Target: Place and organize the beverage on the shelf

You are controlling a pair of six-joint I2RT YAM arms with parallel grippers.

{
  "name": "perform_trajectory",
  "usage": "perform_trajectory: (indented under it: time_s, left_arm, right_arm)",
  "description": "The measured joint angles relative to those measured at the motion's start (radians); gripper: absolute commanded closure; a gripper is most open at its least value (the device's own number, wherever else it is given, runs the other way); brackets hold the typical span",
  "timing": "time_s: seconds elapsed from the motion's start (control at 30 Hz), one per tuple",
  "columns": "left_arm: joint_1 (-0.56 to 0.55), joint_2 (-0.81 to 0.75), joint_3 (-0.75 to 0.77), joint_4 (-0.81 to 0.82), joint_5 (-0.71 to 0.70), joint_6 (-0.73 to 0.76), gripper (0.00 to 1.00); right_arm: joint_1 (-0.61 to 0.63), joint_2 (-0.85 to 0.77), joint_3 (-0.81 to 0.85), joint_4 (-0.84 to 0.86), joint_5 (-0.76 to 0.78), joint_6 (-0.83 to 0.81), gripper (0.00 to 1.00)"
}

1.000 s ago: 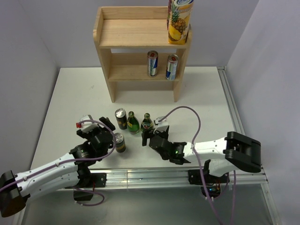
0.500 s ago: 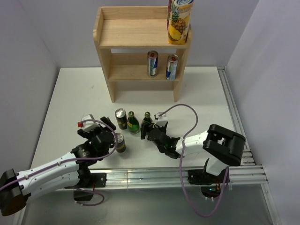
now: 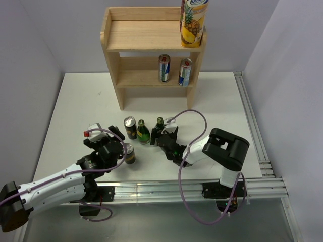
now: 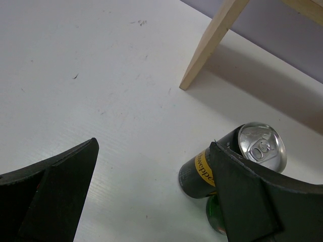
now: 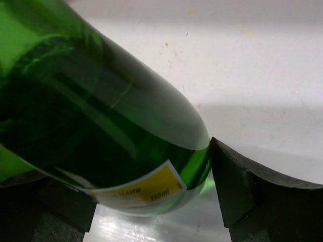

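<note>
The wooden shelf (image 3: pixel 151 35) stands at the back, with a pineapple juice carton (image 3: pixel 193 22) on its top board and two cans (image 3: pixel 164 68) (image 3: pixel 185 71) on the lower tier. On the table stand a dark can (image 3: pixel 130 127), a green bottle (image 3: pixel 143 133) and a second green bottle (image 3: pixel 159 127). My right gripper (image 3: pixel 162 138) is open round that second bottle, which fills the right wrist view (image 5: pixel 101 126) and looks tilted. My left gripper (image 3: pixel 107 136) is open and empty. Another can (image 3: pixel 129 153) stands just right of it. The left wrist view shows a dark yellow-label can (image 4: pixel 237 161) behind its right finger (image 4: pixel 247 201).
The table's side walls are close on the left and right. A rail (image 3: pixel 166 189) runs along the near edge. The shelf leg (image 4: pixel 212 45) shows in the left wrist view. The right arm's cable (image 3: pixel 194 118) loops over the table.
My right gripper has moved forward and left up to the green bottle and is still open round it, and the arm has folded. The bottle's top has shifted slightly away. The left arm has barely moved.
</note>
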Motion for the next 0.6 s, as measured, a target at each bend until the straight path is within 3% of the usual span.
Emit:
perform_trajectory:
  time_s: [0.27,0.37,0.47,0.5,0.6]
  left_arm:
    - [0.0,0.028,0.0,0.001,0.003,0.0,0.01]
    - [0.0,0.034,0.0,0.001,0.004,0.0,0.01]
    - [0.0,0.037,0.0,0.001,0.005,0.0,0.01]
    - [0.0,0.038,0.0,0.001,0.005,0.0,0.01]
    - [0.0,0.038,0.0,0.002,0.006,0.001,0.01]
  right_arm:
    - [0.0,0.087,0.031,0.131,0.062,-0.123,0.14]
    - [-0.002,0.124,0.042,0.183,0.078,-0.159,0.19]
    - [-0.002,0.163,0.063,0.237,0.1,-0.194,0.51]
    - [-0.003,0.174,0.071,0.247,0.107,-0.208,0.77]
    - [-0.004,0.204,0.091,0.28,0.126,-0.232,1.0]
